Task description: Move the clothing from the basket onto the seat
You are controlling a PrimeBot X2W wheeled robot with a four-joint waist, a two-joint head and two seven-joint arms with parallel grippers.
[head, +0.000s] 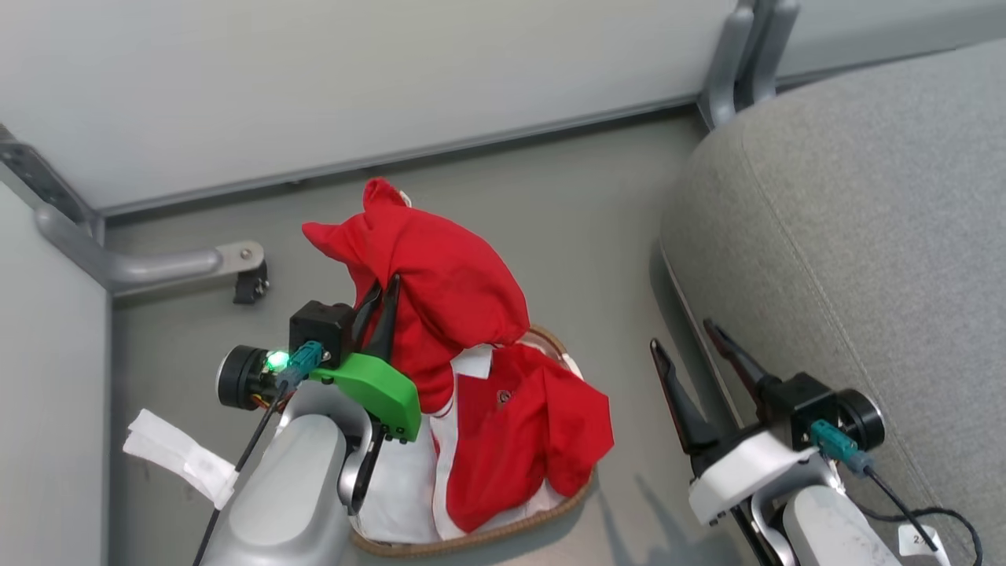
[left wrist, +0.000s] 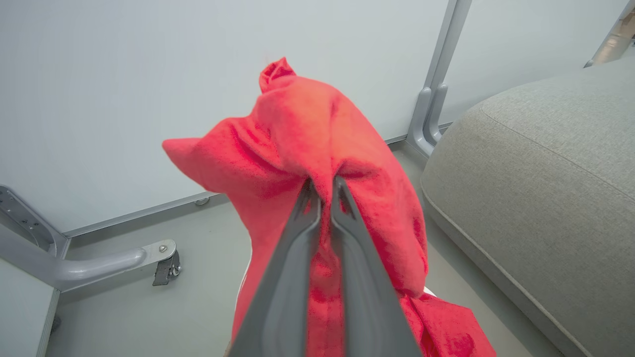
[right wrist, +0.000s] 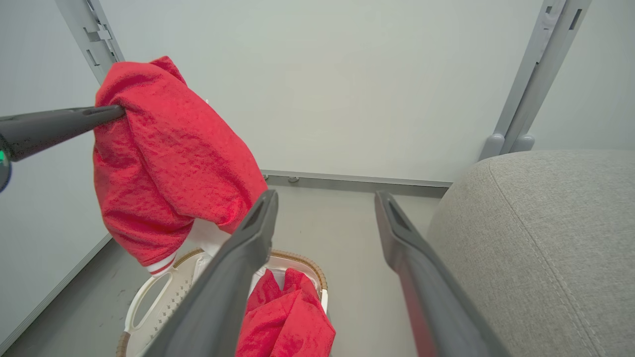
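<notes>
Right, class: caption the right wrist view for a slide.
Left gripper holds a red garment above the basket; open right gripper hovers beside the grey seat.

One red garment (head: 448, 291) hangs bunched above the brown-rimmed white basket (head: 471, 541) on the floor (head: 566, 220), a second red garment (head: 534, 424) with white trim lies crumpled inside it, and the light-grey seat (head: 864, 236) stands just beside.
</notes>
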